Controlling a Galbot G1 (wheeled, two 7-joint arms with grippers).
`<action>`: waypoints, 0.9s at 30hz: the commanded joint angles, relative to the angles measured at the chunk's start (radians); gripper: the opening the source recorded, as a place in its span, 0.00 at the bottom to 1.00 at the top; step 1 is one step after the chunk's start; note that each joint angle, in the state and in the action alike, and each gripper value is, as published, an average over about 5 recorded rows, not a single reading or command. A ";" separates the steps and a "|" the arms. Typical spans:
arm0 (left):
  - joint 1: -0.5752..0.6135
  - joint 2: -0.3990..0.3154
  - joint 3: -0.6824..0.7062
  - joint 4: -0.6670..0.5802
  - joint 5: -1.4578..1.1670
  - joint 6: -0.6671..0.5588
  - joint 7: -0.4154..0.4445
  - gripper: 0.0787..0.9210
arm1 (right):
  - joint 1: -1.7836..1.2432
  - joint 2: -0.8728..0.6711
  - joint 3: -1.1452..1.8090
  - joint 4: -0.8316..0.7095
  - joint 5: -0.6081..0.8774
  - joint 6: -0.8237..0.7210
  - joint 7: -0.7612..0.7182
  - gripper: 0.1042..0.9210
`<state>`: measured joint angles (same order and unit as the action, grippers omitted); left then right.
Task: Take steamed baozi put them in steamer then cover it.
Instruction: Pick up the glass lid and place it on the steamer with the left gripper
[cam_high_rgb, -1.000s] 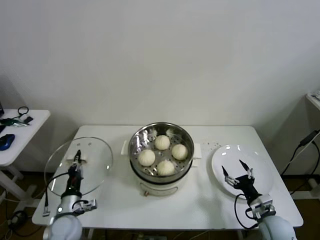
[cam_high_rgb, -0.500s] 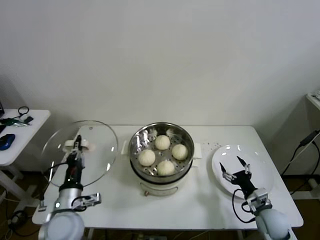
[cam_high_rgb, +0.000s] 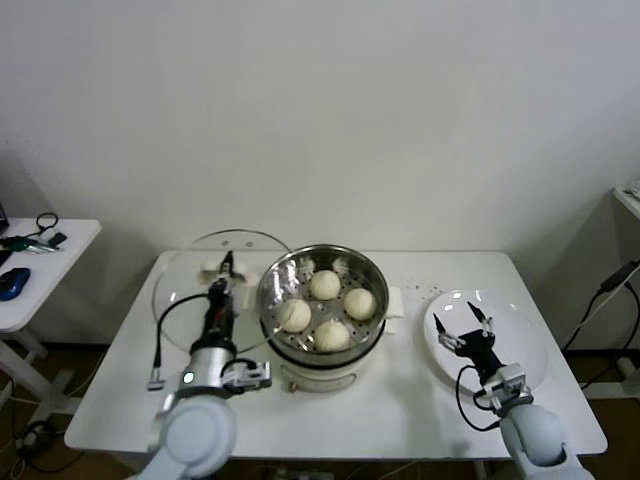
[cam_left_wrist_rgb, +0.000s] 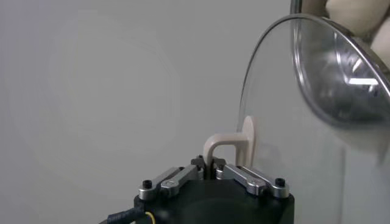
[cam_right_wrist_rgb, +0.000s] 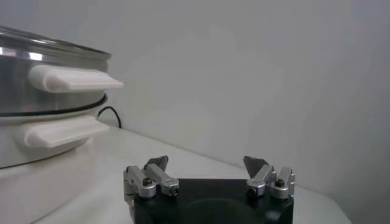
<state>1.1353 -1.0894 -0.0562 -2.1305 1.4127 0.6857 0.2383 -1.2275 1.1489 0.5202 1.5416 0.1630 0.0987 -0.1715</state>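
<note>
Steamer (cam_high_rgb: 322, 310): steel pot on white base, centre of table (cam_high_rgb: 420, 410), side handles out to either side. Uncovered.

Steamed baozi (cam_high_rgb: 324, 285): four, all on the perforated floor inside the pot. None left on the white plate (cam_high_rgb: 520, 330) at the table's right end.

Cover (cam_high_rgb: 195, 275): clear glass lid with metal rim, held off the table, tilted, just beside the pot on its left, near rim overlapping the pot's left edge in the head view. Not yet over the opening.

Left pincer (cam_high_rgb: 222, 285): clamped shut on the cover's cream bar handle (cam_left_wrist_rgb: 226, 146); left wrist view confirms both fingers pinched on the handle, glass pane standing beyond it, pot rim and buns visible through and past the pane.

Right pincer (cam_high_rgb: 463, 335): spread wide, holding nothing, hovering above the plate, well apart from the pot. Idle.

Step in hand, as judged: loading finished; covering stage, lid in transit toward the pot.

Next move, as judged: carry the lid rightward until centred over the opening, level it out of its tilt, lower until the metal rim seats all round on the pot's lip, then release the handle. Care needed that the low edge clears the pot's near wall and left side handle rather than catching on it.
</note>
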 joint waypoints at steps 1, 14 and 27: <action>-0.195 -0.168 0.245 0.074 0.163 0.100 0.207 0.08 | 0.015 0.002 0.014 -0.019 -0.001 0.007 0.002 0.88; -0.198 -0.362 0.249 0.247 0.174 0.100 0.092 0.08 | -0.005 0.007 0.049 -0.026 -0.006 0.021 0.000 0.88; -0.172 -0.440 0.232 0.341 0.172 0.100 0.042 0.08 | 0.001 0.014 0.052 -0.043 -0.020 0.030 -0.002 0.88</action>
<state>0.9687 -1.4445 0.1657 -1.8797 1.5787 0.7369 0.3182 -1.2296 1.1614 0.5700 1.5052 0.1471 0.1274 -0.1728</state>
